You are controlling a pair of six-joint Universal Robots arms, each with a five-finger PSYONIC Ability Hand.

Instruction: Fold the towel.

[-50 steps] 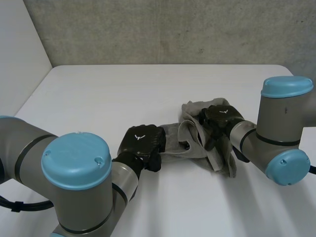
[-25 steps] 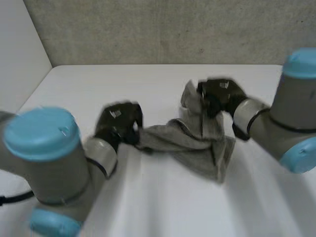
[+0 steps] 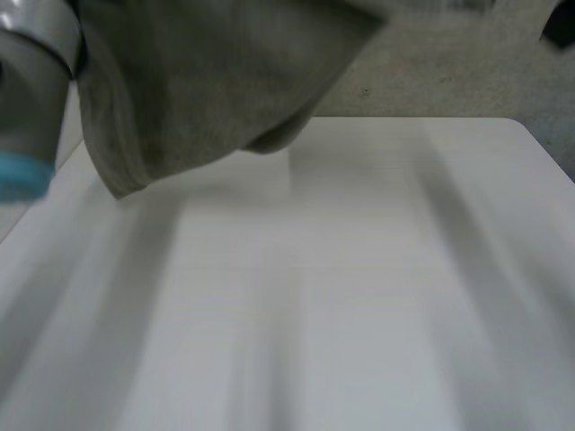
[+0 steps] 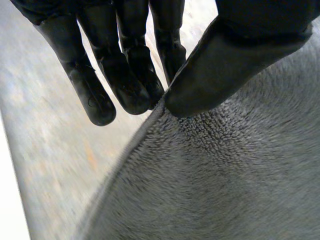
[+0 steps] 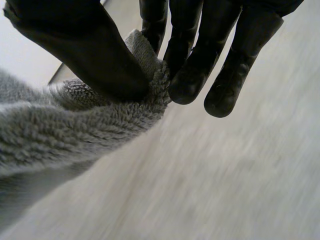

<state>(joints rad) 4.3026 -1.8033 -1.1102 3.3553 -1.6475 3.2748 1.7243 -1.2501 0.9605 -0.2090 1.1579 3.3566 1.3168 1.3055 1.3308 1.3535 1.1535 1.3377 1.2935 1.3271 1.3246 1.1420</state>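
White table (image 3: 359, 296) below, towel (image 3: 198, 81) held high above it by two pinches.
Left hand (image 4: 225, 65) clamps an edge between thumb and fingers; right hand (image 5: 85, 55) clamps a bunched end likewise. To my eye, best hold both pinches firm, draw it taut and level, then lower it flat before folding.

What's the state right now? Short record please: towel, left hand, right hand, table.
towel: grey terry, held up in the air, hanging above the table
left hand: shut on the towel, pinching its edge between thumb and fingers
right hand: shut on the towel, pinching an edge between thumb and fingers
table: white, below the hanging towel
fold: cannot tell
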